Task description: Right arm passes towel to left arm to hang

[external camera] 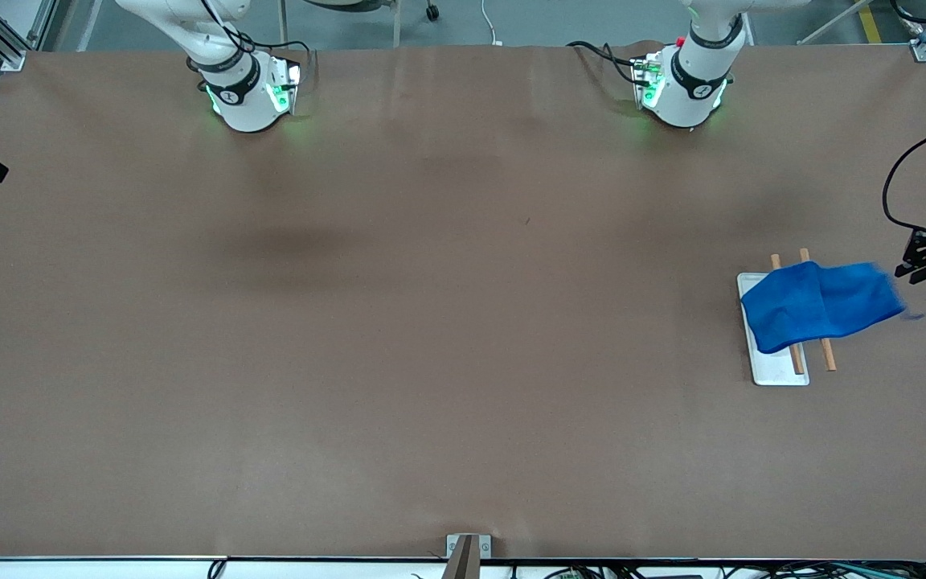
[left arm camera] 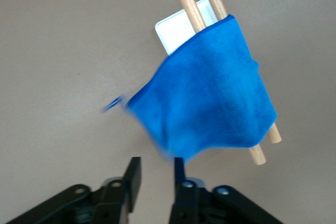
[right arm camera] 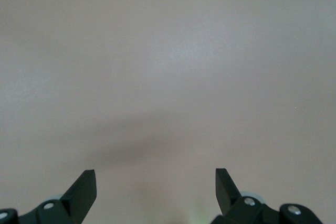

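The bright blue soft microfibre towel (external camera: pixel 821 304) hangs over two wooden rods (external camera: pixel 826 352) above the white rectangular tray (external camera: pixel 776 371). The left gripper (left arm camera: pixel 156 169), at the towel's 3 o'clock in the front view, has its jaws released just beside its edge. The right gripper (right arm camera: pixel 156 182) waits over the bare brown desk (external camera: pixel 399 322), jaws wide apart.

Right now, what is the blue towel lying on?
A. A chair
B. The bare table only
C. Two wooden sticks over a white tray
C: the towel is draped across two wooden sticks that stand over the white tray, seen in both the front and left wrist views.
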